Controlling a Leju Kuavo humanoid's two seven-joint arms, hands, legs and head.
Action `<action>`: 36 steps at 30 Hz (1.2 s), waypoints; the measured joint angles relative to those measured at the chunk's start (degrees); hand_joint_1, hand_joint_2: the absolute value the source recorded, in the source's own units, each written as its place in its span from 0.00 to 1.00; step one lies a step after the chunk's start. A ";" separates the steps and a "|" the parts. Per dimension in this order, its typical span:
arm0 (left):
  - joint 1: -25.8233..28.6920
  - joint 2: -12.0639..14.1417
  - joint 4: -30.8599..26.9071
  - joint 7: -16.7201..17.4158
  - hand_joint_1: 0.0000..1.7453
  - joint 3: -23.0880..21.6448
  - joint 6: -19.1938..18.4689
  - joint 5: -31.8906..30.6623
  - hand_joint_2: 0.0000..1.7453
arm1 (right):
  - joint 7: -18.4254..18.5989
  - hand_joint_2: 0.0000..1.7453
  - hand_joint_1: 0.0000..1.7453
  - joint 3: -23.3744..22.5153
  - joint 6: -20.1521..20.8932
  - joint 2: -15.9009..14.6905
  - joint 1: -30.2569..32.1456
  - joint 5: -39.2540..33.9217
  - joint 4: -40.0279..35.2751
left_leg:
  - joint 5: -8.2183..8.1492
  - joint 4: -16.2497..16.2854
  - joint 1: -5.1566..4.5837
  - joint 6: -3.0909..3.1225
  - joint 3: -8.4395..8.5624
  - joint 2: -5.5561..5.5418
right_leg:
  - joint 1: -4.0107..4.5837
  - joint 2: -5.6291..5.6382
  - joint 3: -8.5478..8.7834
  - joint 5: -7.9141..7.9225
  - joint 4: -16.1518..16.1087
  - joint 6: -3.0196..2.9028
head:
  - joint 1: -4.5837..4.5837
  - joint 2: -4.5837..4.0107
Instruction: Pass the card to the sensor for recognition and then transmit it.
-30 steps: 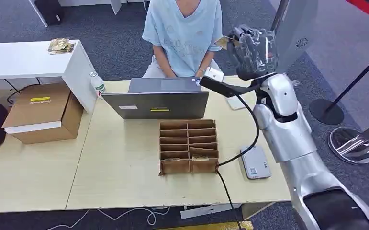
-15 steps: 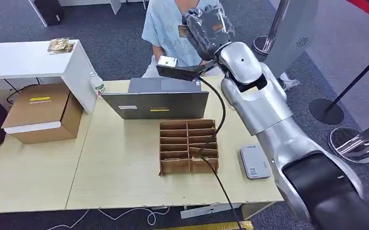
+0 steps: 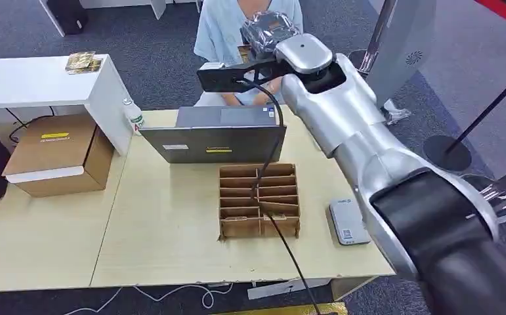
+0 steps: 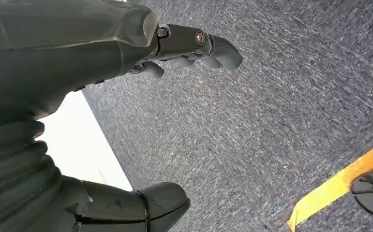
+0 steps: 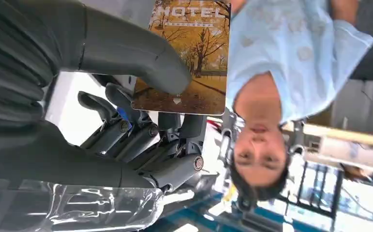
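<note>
Now that the right robot hand (image 5: 141, 121), its thumb pinning the card (image 5: 186, 58), has swung from beside the grey panel to the person (image 3: 237, 33) just beyond it, the handover looks close.

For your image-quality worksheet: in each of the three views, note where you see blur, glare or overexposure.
Head view: evenly lit and mostly sharp; the near right arm is slightly smeared. Left wrist view: the pale surface beside the carpet is blown out white; the left hand is dim. Right wrist view: the card is sharp, the background behind the person is overexposed, and plastic wrap glints.
</note>
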 joint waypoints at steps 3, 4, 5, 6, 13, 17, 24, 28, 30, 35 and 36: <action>-0.03 0.04 0.00 -0.17 0.00 -0.72 -0.04 0.00 1.00 | 1.13 1.00 1.00 -1.27 0.50 0.04 -1.30 -1.09 2.59 | 0.00 0.00 0.00 0.00 0.00 0.00 | 0.00 0.01 0.00 0.00 0.00 0.00 | 0.02 0.00; -0.02 0.09 0.00 -0.18 0.00 -0.94 -0.07 0.00 1.00 | 1.44 1.00 1.00 -1.57 0.61 0.04 -1.55 -1.24 3.12 | 0.00 0.01 0.00 0.00 0.01 0.00 | 0.00 0.01 0.00 0.00 0.00 0.00 | 0.02 0.00; -0.01 0.11 0.00 -0.18 0.00 -1.03 -0.11 0.00 1.00 | 1.68 1.00 1.00 -1.92 0.74 0.04 -1.74 -1.31 3.67 | 0.00 0.00 0.00 0.00 0.01 0.00 | 0.00 0.01 0.00 0.00 0.00 0.00 | 0.00 0.00; -0.02 0.11 0.00 -0.20 0.00 -1.07 -0.11 0.00 1.00 | 1.90 1.00 1.00 -2.25 0.87 0.04 -1.83 -1.40 4.01 | 0.00 0.00 0.00 0.00 0.01 0.01 | 0.00 0.01 -0.01 0.00 0.00 0.00 | 0.02 0.00; -0.03 0.17 0.00 -0.28 0.00 -1.90 -0.15 0.00 1.00 | 2.69 1.00 1.00 -4.50 0.98 0.04 -2.71 -2.21 6.31 | 0.00 0.00 0.02 0.00 0.01 0.02 | 0.00 0.02 -0.02 0.00 0.00 0.00 | 0.00 0.00; -0.03 0.17 0.00 -0.31 0.00 -2.14 -0.22 0.00 1.00 | 2.62 1.00 1.00 -5.35 0.96 0.11 -3.02 -2.47 6.95 | 0.00 0.00 0.02 0.00 0.01 0.01 | 0.00 0.02 -0.02 0.00 0.00 0.00 | 0.02 0.00; -0.03 0.17 0.00 -0.31 0.00 -2.27 -0.24 0.00 1.00 | 2.45 1.00 0.67 -5.59 0.96 0.61 -3.18 -2.38 7.25 | 0.00 0.00 0.02 0.00 0.01 0.01 | 0.00 0.02 -0.02 0.00 0.00 0.00 | 0.02 0.00; -0.04 0.17 0.00 -0.31 0.00 -2.27 -0.52 0.00 1.00 | 2.42 1.00 0.00 -5.59 0.92 0.68 -3.19 -2.05 7.25 | 0.00 0.00 0.01 0.00 0.01 0.01 | 0.00 0.02 -0.02 0.00 0.00 0.00 | 0.02 0.00; -0.04 0.17 0.00 -0.31 0.00 -2.27 -0.59 0.00 1.00 | 2.42 1.00 0.00 -5.59 0.83 0.68 -3.19 -1.94 7.27 | 0.00 0.00 0.01 0.00 0.00 0.01 | 0.00 0.02 -0.02 0.00 0.00 0.00 | 0.02 0.00; -0.05 0.17 0.00 -0.31 0.00 -2.29 -0.66 0.00 1.00 | 2.86 1.00 0.00 -5.86 0.00 0.83 -3.36 -1.62 7.56 | 0.00 0.00 0.02 0.00 0.01 0.01 | 0.00 0.02 -0.02 0.00 0.00 0.00 | 0.02 0.00; -0.05 0.17 0.00 -0.31 0.00 -2.29 -0.68 0.00 1.00 | 3.04 1.00 0.00 -6.03 -0.11 0.83 -3.38 -1.55 7.56 | 0.00 0.00 0.02 0.00 0.01 0.01 | 0.00 0.02 -0.02 0.00 0.00 0.00 | 0.00 0.00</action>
